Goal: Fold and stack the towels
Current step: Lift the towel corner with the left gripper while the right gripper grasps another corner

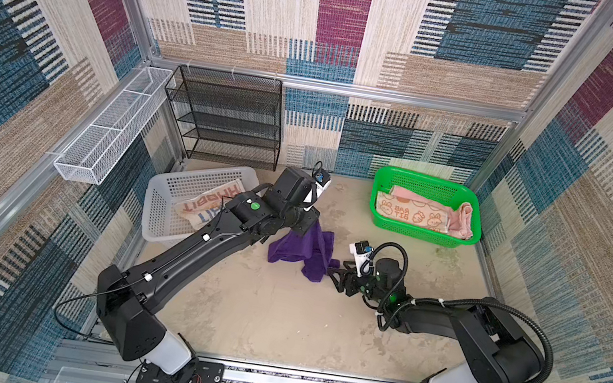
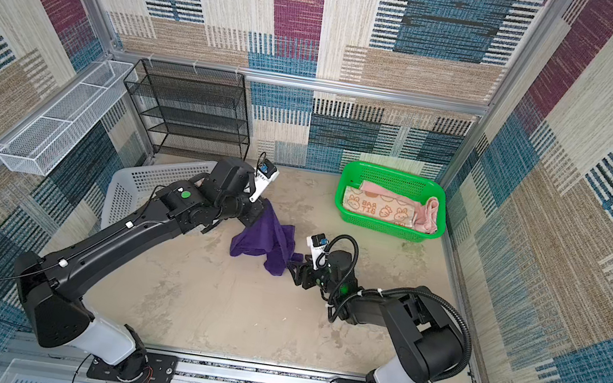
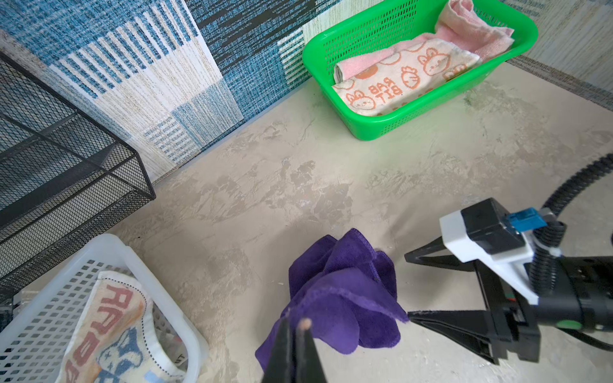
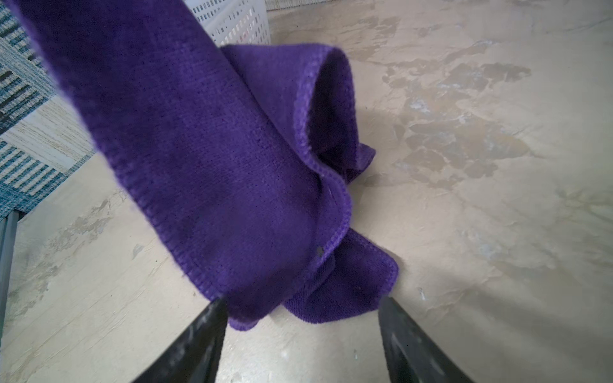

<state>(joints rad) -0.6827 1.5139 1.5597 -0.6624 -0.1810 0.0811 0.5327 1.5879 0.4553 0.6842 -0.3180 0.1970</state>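
Observation:
A deep purple towel [image 1: 303,249] [image 2: 267,240] hangs from my left gripper [image 3: 297,321], which is shut on its upper edge; the cloth's lower part rests bunched on the floor. My right gripper [image 4: 302,301] [image 1: 333,273] stands open low at the towel's right side, its fingers either side of a hanging lower corner [image 4: 331,291] without closing on it. A pink towel [image 1: 464,221] and an orange cartoon towel [image 1: 406,211] lie in the green basket [image 1: 431,178]. The whitish "RABBIT" towel [image 1: 205,207] [image 3: 109,331] lies in the white basket [image 1: 164,198].
A black mesh shelf [image 1: 225,115] stands against the back wall at the left. A white wire tray [image 1: 109,126] hangs on the left wall. The left arm reaches over the white basket. Bare beige floor [image 1: 274,322] lies in front of both grippers.

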